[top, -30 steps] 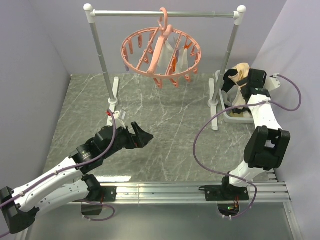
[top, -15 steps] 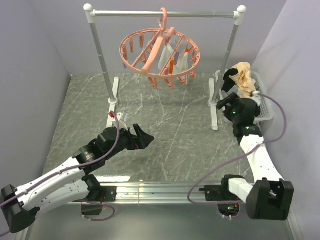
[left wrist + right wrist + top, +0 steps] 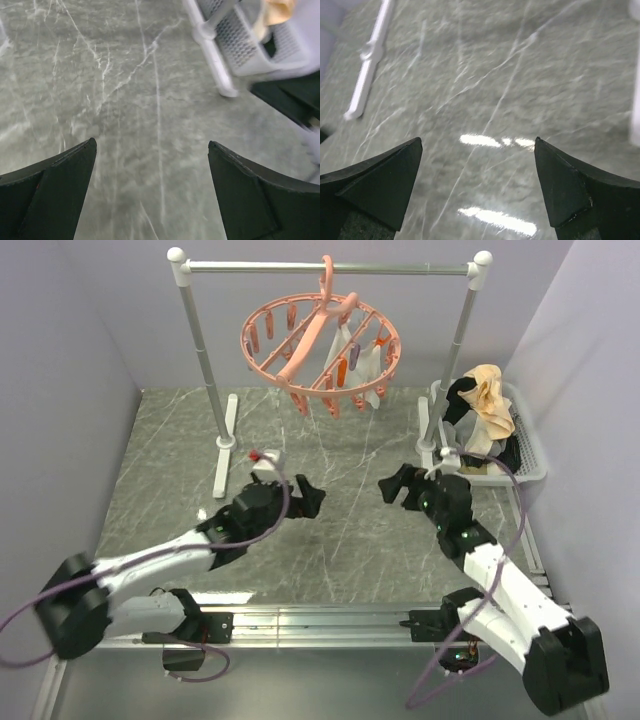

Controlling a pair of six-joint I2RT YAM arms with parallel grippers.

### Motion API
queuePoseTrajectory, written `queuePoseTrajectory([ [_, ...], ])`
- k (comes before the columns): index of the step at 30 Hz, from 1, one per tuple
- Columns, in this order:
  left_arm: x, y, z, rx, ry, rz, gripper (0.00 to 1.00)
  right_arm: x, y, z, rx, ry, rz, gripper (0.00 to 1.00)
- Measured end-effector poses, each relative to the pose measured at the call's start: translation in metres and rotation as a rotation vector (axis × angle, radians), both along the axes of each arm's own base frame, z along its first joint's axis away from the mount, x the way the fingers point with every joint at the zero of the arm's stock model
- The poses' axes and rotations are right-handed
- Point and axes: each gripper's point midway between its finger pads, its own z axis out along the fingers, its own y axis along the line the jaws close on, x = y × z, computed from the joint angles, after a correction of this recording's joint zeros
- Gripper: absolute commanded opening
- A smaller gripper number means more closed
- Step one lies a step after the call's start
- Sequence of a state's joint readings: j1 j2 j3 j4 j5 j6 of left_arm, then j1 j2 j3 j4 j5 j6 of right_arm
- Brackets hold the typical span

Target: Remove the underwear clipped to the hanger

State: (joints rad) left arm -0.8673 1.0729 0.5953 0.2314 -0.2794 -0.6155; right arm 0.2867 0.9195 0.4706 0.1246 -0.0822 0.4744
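Note:
The salmon-pink hanger (image 3: pixel 318 345) hangs by its hook from the silver rail. Pale cream underwear (image 3: pixel 358 362) is still clipped on its right side, among orange and pink clips. My left gripper (image 3: pixel 308 498) is open and empty, low over the table below the hanger. My right gripper (image 3: pixel 392 485) is open and empty too, facing it from the right. The left wrist view shows my open left gripper (image 3: pixel 151 144) with only marble between the fingers. The right wrist view shows my right gripper (image 3: pixel 478 141) the same way.
A white basket (image 3: pixel 528 445) at the back right holds beige and black garments (image 3: pixel 487 395); it also shows in the left wrist view (image 3: pixel 250 45). The rail's uprights and white feet (image 3: pixel 225 435) (image 3: pixel 428 455) stand on either side of the hanger. Purple walls close in.
My right arm swung from the basket down and left to the middle of the table. My left gripper moved forward and right. The hanger has shifted slightly.

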Motion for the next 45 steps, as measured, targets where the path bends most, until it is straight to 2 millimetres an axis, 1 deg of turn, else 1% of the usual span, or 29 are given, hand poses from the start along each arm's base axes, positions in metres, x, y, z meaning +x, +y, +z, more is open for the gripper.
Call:
queuePoseTrajectory([
  [2, 0.018, -0.014, -0.019, 0.062, -0.015, 0.004, 1.0, -0.016, 0.008, -0.001, 0.006, -0.021, 0.027, 1.0],
  [4, 0.041, -0.034, -0.041, 0.136, -0.009, 0.009, 1.0, -0.026, 0.013, 0.006, 0.017, -0.056, 0.042, 1.0],
  [6, 0.062, -0.053, -0.052, 0.182, -0.016, 0.01, 0.99, -0.032, 0.013, 0.013, 0.03, -0.085, 0.035, 1.0],
  [7, 0.074, -0.065, -0.054, 0.19, -0.027, 0.011, 1.0, -0.034, 0.011, 0.017, 0.034, -0.097, 0.023, 1.0],
  [8, 0.084, -0.075, -0.054, 0.191, -0.042, 0.016, 1.0, -0.035, 0.008, 0.021, 0.041, -0.112, 0.006, 1.0],
  [10, 0.097, -0.088, -0.049, 0.179, -0.074, 0.022, 1.0, -0.038, 0.001, 0.029, 0.053, -0.14, -0.035, 1.0],
  [13, 0.112, -0.102, -0.036, 0.153, -0.114, 0.033, 1.0, -0.043, -0.014, 0.037, 0.081, -0.181, -0.111, 1.0],
  [16, 0.129, -0.121, -0.02, 0.104, -0.157, 0.042, 1.0, -0.049, -0.027, 0.046, 0.118, -0.225, -0.172, 1.0],
  [18, 0.138, -0.131, -0.015, 0.07, -0.182, 0.054, 1.0, -0.054, -0.032, 0.056, 0.153, -0.26, -0.195, 1.0],
  [19, 0.142, -0.134, -0.015, 0.062, -0.19, 0.059, 0.99, -0.055, -0.033, 0.061, 0.169, -0.274, -0.203, 1.0],
  [21, 0.15, -0.143, -0.019, 0.05, -0.208, 0.081, 0.99, -0.056, -0.033, 0.062, 0.184, -0.276, -0.206, 1.0],
  [27, 0.168, -0.178, -0.039, 0.068, -0.249, 0.153, 0.99, -0.06, -0.032, 0.054, 0.202, -0.244, -0.204, 1.0],
  [31, 0.179, -0.191, -0.048, 0.074, -0.268, 0.228, 0.99, -0.062, -0.032, 0.055, 0.216, -0.249, -0.201, 1.0],
  [33, 0.191, -0.196, -0.045, 0.066, -0.277, 0.282, 0.99, -0.063, -0.032, 0.054, 0.214, -0.247, -0.2, 1.0],
  [37, 0.215, -0.2, -0.032, 0.037, -0.297, 0.371, 0.99, -0.066, -0.031, 0.054, 0.218, -0.245, -0.186, 1.0],
  [42, 0.244, -0.204, -0.013, 0.003, -0.315, 0.434, 0.99, -0.071, -0.029, 0.062, 0.243, -0.27, -0.167, 1.0],
  [43, 0.247, -0.203, -0.011, 0.001, -0.316, 0.44, 0.97, -0.072, -0.029, 0.062, 0.245, -0.271, -0.163, 1.0],
  [44, 0.25, -0.202, -0.012, 0.004, -0.314, 0.444, 0.93, -0.073, -0.029, 0.062, 0.245, -0.269, -0.16, 1.0],
  [45, 0.253, -0.201, -0.013, 0.005, -0.312, 0.447, 0.79, -0.073, -0.028, 0.061, 0.245, -0.268, -0.156, 1.0],
])
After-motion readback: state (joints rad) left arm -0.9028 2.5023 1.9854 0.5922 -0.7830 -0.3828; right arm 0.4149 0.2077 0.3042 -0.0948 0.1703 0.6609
